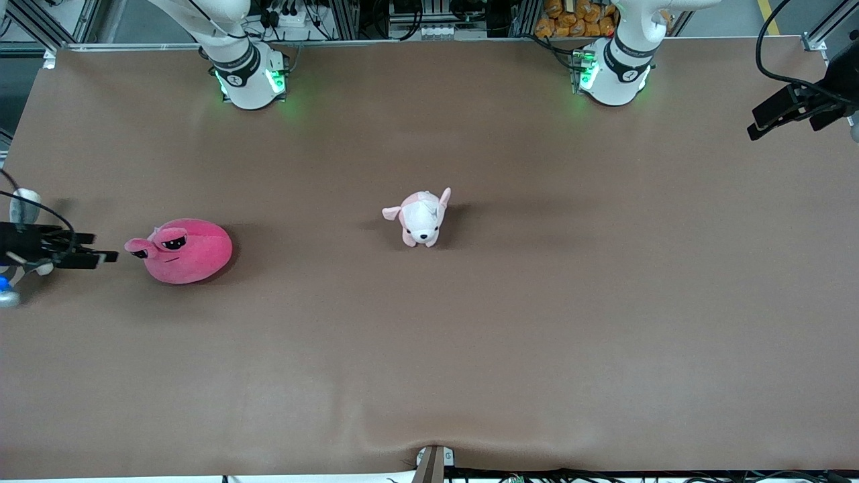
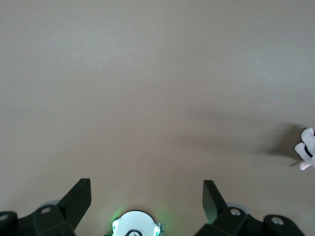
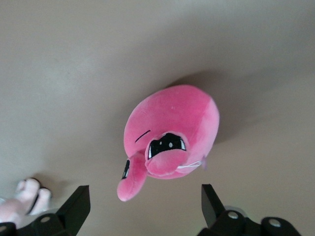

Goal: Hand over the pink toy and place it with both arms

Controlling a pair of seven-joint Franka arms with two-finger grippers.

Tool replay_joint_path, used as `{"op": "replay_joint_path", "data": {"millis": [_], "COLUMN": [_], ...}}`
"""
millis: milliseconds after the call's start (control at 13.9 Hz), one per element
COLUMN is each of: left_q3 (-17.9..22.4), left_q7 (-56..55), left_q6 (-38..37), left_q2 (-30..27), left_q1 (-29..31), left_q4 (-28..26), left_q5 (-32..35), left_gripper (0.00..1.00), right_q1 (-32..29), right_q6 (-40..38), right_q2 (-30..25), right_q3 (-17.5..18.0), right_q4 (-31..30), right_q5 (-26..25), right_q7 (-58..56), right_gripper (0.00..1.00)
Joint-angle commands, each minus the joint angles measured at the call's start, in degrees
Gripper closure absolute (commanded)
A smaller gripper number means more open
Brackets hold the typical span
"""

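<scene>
The pink toy (image 1: 182,250) rests on the brown table (image 1: 429,349) toward the right arm's end, its droopy black eyes turned toward my right gripper. My right gripper (image 1: 97,247) hangs just beside the toy, over the table's edge. It is open, with nothing between its fingers. In the right wrist view the pink toy (image 3: 172,135) lies a short way ahead of the open right gripper (image 3: 143,195), clear of both fingertips. My left gripper (image 1: 757,124) waits open over the table's end near its own base. The left wrist view shows the left gripper (image 2: 146,189) over bare cloth.
A small pale pink-and-white puppy plush (image 1: 421,218) stands at the table's middle, and shows at the edge of both wrist views (image 2: 306,150) (image 3: 19,199). The arm bases (image 1: 249,77) (image 1: 614,70) stand along the back edge. The cloth wrinkles near the front edge (image 1: 429,436).
</scene>
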Motion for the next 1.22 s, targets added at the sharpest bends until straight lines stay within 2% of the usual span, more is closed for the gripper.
{"op": "replay_joint_path", "data": {"millis": [0,430,789,1148], "left_q3": [0.8,0.6,0.6,0.2], "left_q7": [-0.5,0.2,0.6,0.5], "left_q6": [-0.4,-1.1,-3.1,-3.3], "left_q2": [-1.6,-1.7,-1.5,-1.6], "left_q1": [-0.4,0.8,0.8,0.6], "left_q4": [-1.3,0.0,0.0,0.0], "left_q5": [-0.5,0.2,0.2,0.2], "left_gripper": [0.00,0.00,0.00,0.00], "right_q1": [3.2,10.4,14.9,17.1], "right_q6": [2.5,3.8,3.4,1.1], "right_q2": [-4.6,-15.0,-19.2,-23.9], "right_q3": [0.3,0.3,0.4,0.4], "right_q4": [-0.9,-7.7,-9.0,-11.2], "right_q5": [-4.6,-10.3,-10.9,-10.8], "right_q7": [-7.2,-11.7,-10.2,-3.2], "right_gripper": [0.00,0.00,0.00,0.00]}}
